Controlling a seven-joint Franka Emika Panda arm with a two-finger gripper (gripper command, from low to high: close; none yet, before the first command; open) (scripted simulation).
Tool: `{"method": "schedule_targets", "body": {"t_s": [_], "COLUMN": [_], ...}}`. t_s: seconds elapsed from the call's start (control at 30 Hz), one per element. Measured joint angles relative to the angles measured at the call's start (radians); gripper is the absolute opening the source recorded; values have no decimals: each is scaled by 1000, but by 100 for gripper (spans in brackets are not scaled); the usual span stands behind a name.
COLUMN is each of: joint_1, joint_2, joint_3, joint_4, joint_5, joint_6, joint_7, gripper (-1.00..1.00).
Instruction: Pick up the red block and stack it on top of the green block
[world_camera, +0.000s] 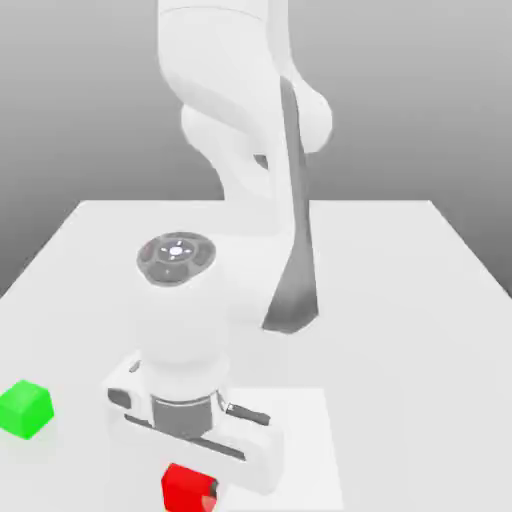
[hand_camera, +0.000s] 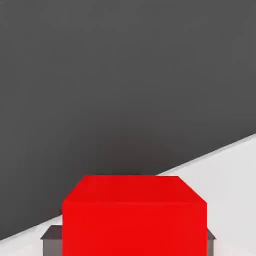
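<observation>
The red block (world_camera: 188, 488) sits at the near edge of the white table (world_camera: 400, 300), directly under my hand. My gripper (world_camera: 192, 478) is shut on it. In the hand view the red block (hand_camera: 134, 215) stands large between dark grey fingertips (hand_camera: 51, 240) that press against both of its sides. The green block (world_camera: 25, 408) rests on the table towards the exterior view's left, well apart from the red one and a little farther back.
My white arm rises behind the hand in the middle of the table. In the hand view the table's edge runs diagonally just beyond the red block, with dark floor (hand_camera: 125, 75) past it.
</observation>
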Motion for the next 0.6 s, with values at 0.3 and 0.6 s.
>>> {"method": "schedule_targets", "body": {"t_s": [0.3,0.6], "joint_1": [-50,-288], "joint_2": [-183,-273], "joint_3": [-52,-264], "joint_4": [-35,-79], "joint_5": [1,56], "joint_6": [-150,-201], "joint_7": [-14,-109], "gripper": [-100,-100]}}
